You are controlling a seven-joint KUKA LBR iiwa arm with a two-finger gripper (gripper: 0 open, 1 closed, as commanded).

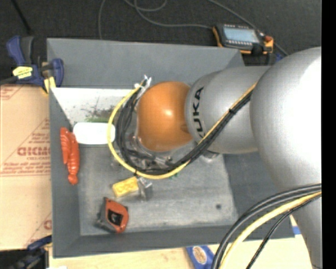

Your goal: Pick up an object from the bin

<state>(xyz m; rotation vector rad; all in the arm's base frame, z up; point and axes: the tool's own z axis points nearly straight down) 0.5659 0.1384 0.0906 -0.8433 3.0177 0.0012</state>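
Yellow block [125, 188] lies beside the pincer [144, 188], whose state I cannot tell; arm [224, 116] reads KUKA.

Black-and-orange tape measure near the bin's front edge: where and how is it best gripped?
Likely the tape measure body across its shorter width, from straight above: it lies flat, apart from the yellow piece, with bare floor either side.

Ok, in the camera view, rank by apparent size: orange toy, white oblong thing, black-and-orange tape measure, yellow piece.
1. orange toy, longest.
2. white oblong thing; its right end is hidden behind the arm's cables, so first and second are unsure.
3. black-and-orange tape measure.
4. yellow piece, smallest.
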